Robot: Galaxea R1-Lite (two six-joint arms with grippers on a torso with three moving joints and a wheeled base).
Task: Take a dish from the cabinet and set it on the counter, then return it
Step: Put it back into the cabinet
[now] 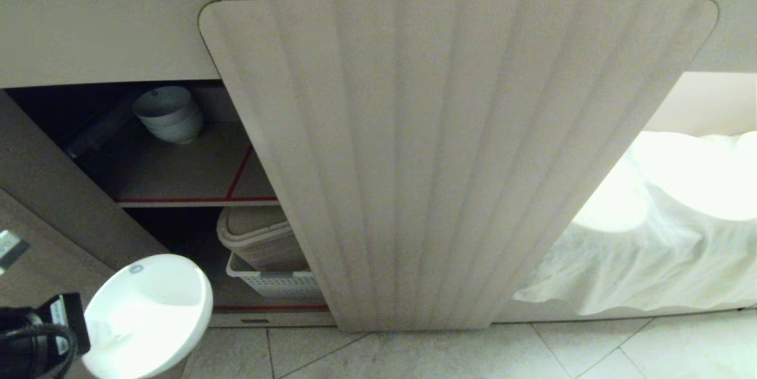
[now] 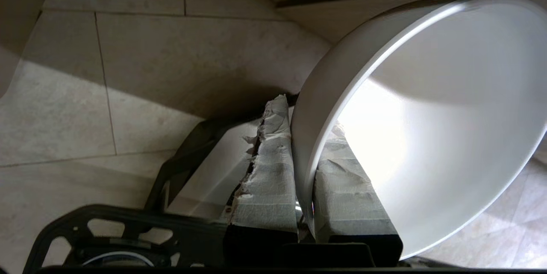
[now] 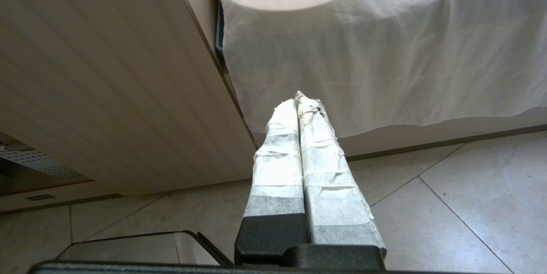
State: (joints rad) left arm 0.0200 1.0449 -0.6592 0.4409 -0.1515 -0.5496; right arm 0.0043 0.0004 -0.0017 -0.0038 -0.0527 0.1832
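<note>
Pale tiled floor (image 1: 449, 355) w/ thin grout lines under the cabinet (image 1: 89, 42), which is beige and low. Wide fluted door (image 1: 449, 148) w/ rounded corners covers the middle of the head view and blocks most of the interior. Left of it the cabinet is open: dark inside, red-edged shelf (image 1: 195, 199) w/ a stack of white bowls (image 1: 168, 113) at the back. Below the shelf a beige lidded tub (image 1: 260, 237) sits on a white slotted basket (image 1: 275, 281). Right of door, white cloth (image 1: 644, 249) draped over a lit opening, round pale shapes under it.

Dish (image 1: 148, 314) is out of the cabinet, in air low left, tilted on edge above floor. Left gripper (image 2: 304, 167) clamped on its rim, one taped finger inside, one outside. Right gripper (image 3: 299, 107) idle above floor near door edge, taped fingers pressed together, nothing between.
</note>
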